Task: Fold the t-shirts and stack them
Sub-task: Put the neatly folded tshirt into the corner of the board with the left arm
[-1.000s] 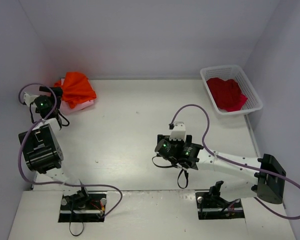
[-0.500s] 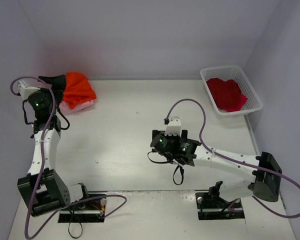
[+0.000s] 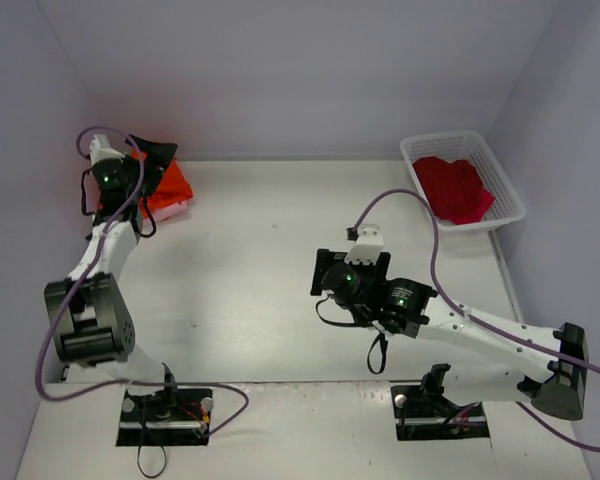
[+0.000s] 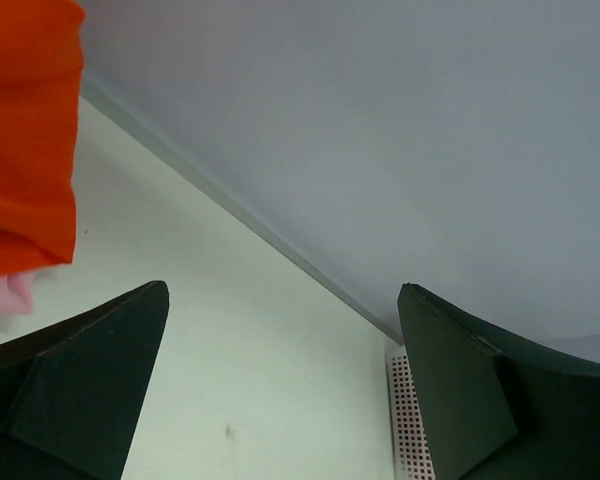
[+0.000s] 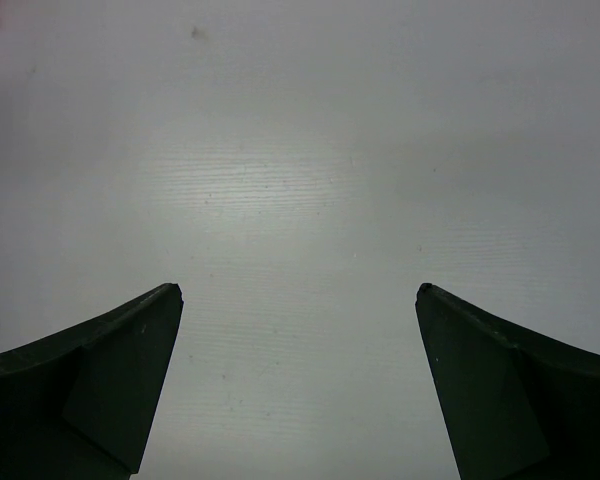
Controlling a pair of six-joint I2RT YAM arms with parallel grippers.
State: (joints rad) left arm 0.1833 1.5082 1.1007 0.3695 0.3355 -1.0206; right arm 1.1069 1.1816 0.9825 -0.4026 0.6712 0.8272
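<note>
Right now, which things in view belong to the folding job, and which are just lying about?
Job:
- orange shirt
- pink shirt, peeking out beneath the orange one
- red shirt

Lying about:
- basket, which holds the red shirt
- table

**Shirts half covered, fingers clipped**

At the far left corner of the table [image 3: 260, 235], the orange shirt [image 3: 174, 186] is partly covered by the left gripper [image 3: 152, 157] when seen from above, and only a thin strip of the pink shirt [image 3: 170, 209] is seen beneath it. In the left wrist view the orange shirt [image 4: 25, 130] is cut off by the top and left edges, the pink shirt [image 4: 5, 292] is reduced to a sliver, and the basket [image 4: 408, 420] to one corner. The fingers [image 5: 100, 400] of the right gripper [image 5: 298, 288] are clipped by the bottom edge.
</note>
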